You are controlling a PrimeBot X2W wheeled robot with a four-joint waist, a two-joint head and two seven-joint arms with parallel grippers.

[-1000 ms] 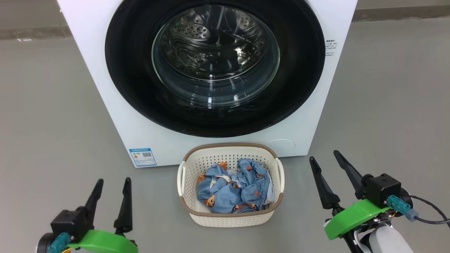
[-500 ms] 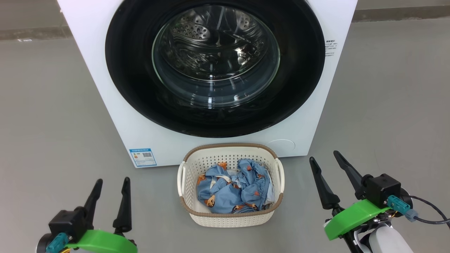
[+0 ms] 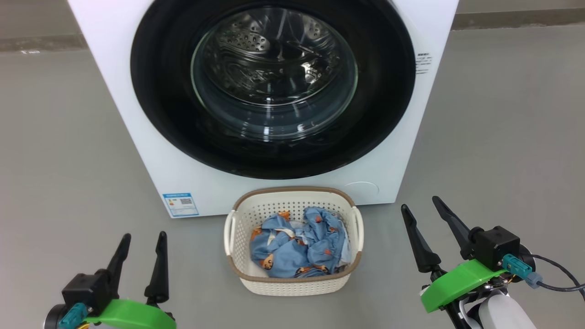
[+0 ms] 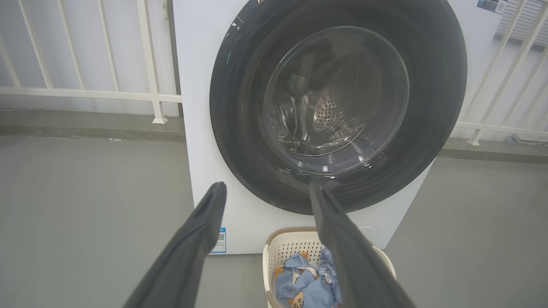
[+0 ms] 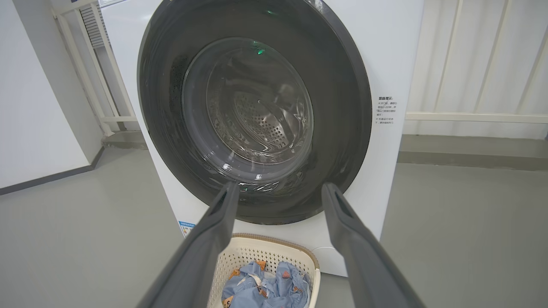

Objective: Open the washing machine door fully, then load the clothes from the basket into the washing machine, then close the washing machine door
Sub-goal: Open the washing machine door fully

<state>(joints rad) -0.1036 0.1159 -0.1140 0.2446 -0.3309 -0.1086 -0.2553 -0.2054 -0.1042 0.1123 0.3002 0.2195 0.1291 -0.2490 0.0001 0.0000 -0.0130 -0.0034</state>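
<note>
Seems a bare laundry corner or test room: a white washing machine (image 3: 160, 160) stands alone on a smooth grey floor (image 3: 55, 137) with a laundry basket (image 3: 292, 285) just before it, white railing bars (image 4: 85, 92) and a plain white wall (image 5: 34, 107) behind

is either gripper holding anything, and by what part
Nothing is held. The left gripper and right gripper are both open and empty, clear of the cream perforated basket of blue printed clothes.
</note>
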